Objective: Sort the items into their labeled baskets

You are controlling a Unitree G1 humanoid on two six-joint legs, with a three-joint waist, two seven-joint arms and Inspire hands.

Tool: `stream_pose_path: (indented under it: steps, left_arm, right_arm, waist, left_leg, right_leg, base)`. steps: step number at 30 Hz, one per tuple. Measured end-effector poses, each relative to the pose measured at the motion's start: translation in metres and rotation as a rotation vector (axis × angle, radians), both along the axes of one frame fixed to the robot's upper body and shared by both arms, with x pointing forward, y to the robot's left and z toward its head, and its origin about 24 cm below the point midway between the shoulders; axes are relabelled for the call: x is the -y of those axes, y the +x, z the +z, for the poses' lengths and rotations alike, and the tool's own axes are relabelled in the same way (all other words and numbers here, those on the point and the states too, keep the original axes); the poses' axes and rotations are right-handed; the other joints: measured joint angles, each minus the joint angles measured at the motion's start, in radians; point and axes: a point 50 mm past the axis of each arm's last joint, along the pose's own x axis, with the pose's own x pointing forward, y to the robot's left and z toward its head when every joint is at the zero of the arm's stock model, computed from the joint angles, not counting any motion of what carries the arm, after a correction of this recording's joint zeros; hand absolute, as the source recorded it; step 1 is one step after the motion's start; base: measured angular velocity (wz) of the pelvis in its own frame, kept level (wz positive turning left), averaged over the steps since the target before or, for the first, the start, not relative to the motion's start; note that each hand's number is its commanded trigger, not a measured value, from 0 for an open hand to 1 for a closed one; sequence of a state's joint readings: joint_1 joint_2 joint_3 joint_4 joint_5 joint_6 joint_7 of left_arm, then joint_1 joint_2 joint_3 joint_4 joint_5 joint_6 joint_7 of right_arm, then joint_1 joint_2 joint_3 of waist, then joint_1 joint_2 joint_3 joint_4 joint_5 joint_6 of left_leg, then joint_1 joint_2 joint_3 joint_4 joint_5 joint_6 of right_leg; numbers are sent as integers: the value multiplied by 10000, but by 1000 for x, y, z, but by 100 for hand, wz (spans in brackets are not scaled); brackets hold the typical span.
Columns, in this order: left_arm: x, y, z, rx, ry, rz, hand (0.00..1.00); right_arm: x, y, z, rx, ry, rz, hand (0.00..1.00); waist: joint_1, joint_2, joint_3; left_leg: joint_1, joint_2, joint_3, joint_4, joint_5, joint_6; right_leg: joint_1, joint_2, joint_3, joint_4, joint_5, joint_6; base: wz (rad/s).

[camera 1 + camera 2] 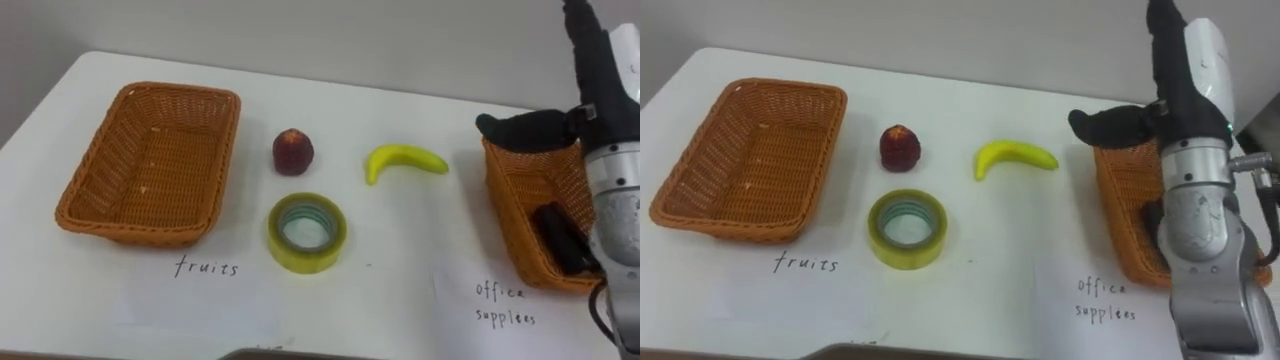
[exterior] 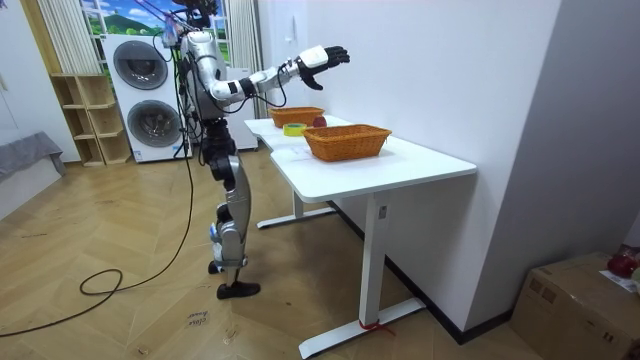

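An empty wicker basket (image 1: 215,170) stands at the left above the handwritten word "fruits". On the white table (image 1: 400,290) between the baskets lie a dark red fruit (image 1: 293,151), a yellow banana (image 1: 405,160) and a roll of yellowish tape (image 1: 306,233). At the right, a second wicker basket (image 1: 510,200), marked "office supplies", holds a black object (image 1: 560,232). My right hand (image 1: 600,70) is raised above that basket, open and holding nothing, with its fingers pointing forward and its thumb out to the left. In the room view I stand at the table with that hand (image 2: 322,57) lifted high.
Paper labels (image 1: 505,305) lie in front of each basket near the table's front edge. A wall runs close behind the table. In the room view, washing machines (image 2: 150,100) and wooden shelves (image 2: 85,120) stand behind me.
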State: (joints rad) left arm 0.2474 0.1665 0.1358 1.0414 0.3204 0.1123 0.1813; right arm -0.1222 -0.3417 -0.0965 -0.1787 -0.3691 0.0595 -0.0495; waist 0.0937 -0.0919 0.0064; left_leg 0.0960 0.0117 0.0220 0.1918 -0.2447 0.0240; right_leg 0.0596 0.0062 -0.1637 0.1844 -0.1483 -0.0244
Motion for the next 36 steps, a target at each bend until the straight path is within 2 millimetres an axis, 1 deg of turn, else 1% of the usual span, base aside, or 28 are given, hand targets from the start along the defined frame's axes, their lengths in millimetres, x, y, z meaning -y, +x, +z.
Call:
stream_pose_path:
  steps: [4,5,6,8,10,11,12,15,16,18,22,29,30,32,36]
  left_arm:
    - [1,0,0,-46,-122,-96,0]
    - [1,0,0,-52,-141,-107,0]
    - [2,0,-1,-73,-158,-221,0]
    - [3,3,-1,-75,-184,-413,0]
    - [5,4,-1,-81,-220,-604,0]
    - [6,4,-1,-75,-224,-631,0]
    - [6,6,-1,-45,-228,-659,0]
    - [6,8,-1,25,-233,-725,0]
    - [6,8,-1,20,-229,-726,0]
    - [6,7,-2,-7,-232,-708,0]
    - [7,9,-1,74,-252,-695,0]
    - [9,8,-2,26,-299,-689,0]
    - [9,6,-2,-46,-309,-667,0]
    - [9,3,-2,-190,-307,-585,0]
    - [11,2,-3,-238,-364,-545,0]
  right_arm:
    - [-6,2,0,7,337,279,0]
    - [-7,2,-1,-12,422,338,0]
    - [-12,3,-3,-86,580,559,0]
    - [-20,4,-6,-261,828,998,0]
    - [-34,4,-12,-531,1063,1608,0]
    - [-37,4,-13,-600,1051,1738,0]
    - [-42,4,-16,-701,1056,1946,0]
    - [-49,4,-19,-884,1186,2243,0]
    - [-51,4,-20,-927,1187,2323,0]
    - [-56,3,-22,-1025,1172,2513,0]
    - [-67,3,-26,-1204,1420,2900,0]
    - [-74,3,-32,-1445,1739,3123,0]
    - [-77,3,-34,-1549,1757,3222,0]
    - [-80,3,-37,-1704,1800,3355,0]
    - [-85,4,-57,-2574,1867,3350,0]
  waist:
    - [20,125,64]
    - [42,138,71]
    - [119,130,60]
    - [182,142,63]
    - [258,157,13]
    - [309,154,-10]
    - [401,116,-71]
    - [533,39,-126]
    - [570,25,-135]
    - [621,4,-142]
    - [726,-53,-72]
    - [823,113,26]
    - [826,140,31]
    - [846,139,9]
    - [992,114,-37]
  left_leg:
    - [4,-15,-129,4,6,11]
    - [4,-14,-133,4,6,11]
    - [5,-10,-127,-7,6,11]
    - [2,-1,-84,-40,7,10]
    - [-3,13,-39,-57,11,6]
    - [-17,14,-25,-61,22,5]
    - [-26,14,-14,-69,52,5]
    - [-30,29,-21,-67,60,9]
    - [-26,71,-15,-67,60,9]
    - [-23,71,-4,-68,61,10]
    - [-56,70,-3,-57,63,9]
    - [-278,66,-34,-98,100,-10]
    - [-295,58,-50,-101,101,-12]
    - [-322,30,-51,-79,115,-27]
    - [-331,18,-110,-70,135,-24]
  right_leg:
    - [67,-20,-146,-10,-1,3]
    - [67,-20,-156,-10,-1,3]
    - [52,-16,-154,-9,-1,3]
    - [19,-11,-137,-10,-1,3]
    - [-26,-6,-83,-5,-1,2]
    - [-63,-11,-63,-2,-1,2]
    - [-98,-23,-33,-3,-1,2]
    - [-97,-51,-43,-11,-1,2]
    - [-93,-54,-43,-13,-1,2]
    - [-86,-56,-45,-14,-1,2]
    - [-88,-41,-49,-23,1,4]
    - [-280,-27,-162,-7,17,-7]
    - [-297,-19,-186,-11,17,-8]
    - [-351,-15,-224,-10,17,-8]
    - [-334,-47,-278,-49,16,-8]
  base:
    - [11]
    - [0]
    - [-4]
    - [-7]
    - [-7]
    - [-7]
    - [-4]
    - [0]
    - [0]
    - [0]
    - [0]
    - [3]
    - [3]
    - [0]
    - [0]
